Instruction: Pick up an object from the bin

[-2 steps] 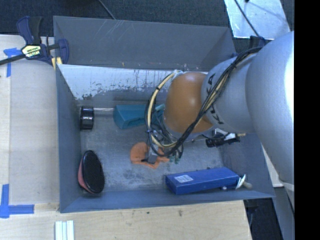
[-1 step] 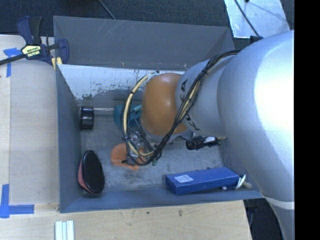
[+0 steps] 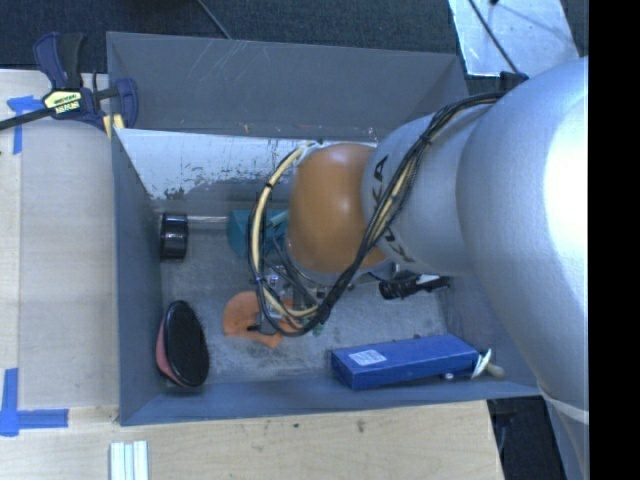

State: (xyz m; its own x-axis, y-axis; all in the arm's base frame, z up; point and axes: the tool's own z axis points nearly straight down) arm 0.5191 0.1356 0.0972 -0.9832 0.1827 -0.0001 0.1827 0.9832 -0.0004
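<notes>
- Nearest us, along the front wall of the bin [image 3: 300, 400], a long blue box [image 3: 405, 361] lies flat, its long axis running left to right across the view, well to the right of the action.
- In the front left corner there's a black oval thing with a red edge [image 3: 183, 344], apart from everything else.
- Now the key spot: the pincer [image 3: 272, 318] is low on the bin floor, just left of centre, half buried behind its own yellow and black cables [image 3: 268, 230].
- Right at its tip lies an orange flat piece [image 3: 238, 315], and that's the thing it's over. The piece spreads out from under the pincer toward the view's left; no clear long axis to call.
- Pincer apart or together? I cannot tell, the cables and wrist mask it. Touching the orange piece or just above it, I can't call that either.
- My read: the coming move hinges on the pincer being centred on that piece, as most of it sits to the left.
- Further back, the orange cover [image 3: 325, 208] on the wrist looms over a teal thing [image 3: 240, 230].
- Far left, a black cylinder [image 3: 173, 236] rests near the back wall.
</notes>
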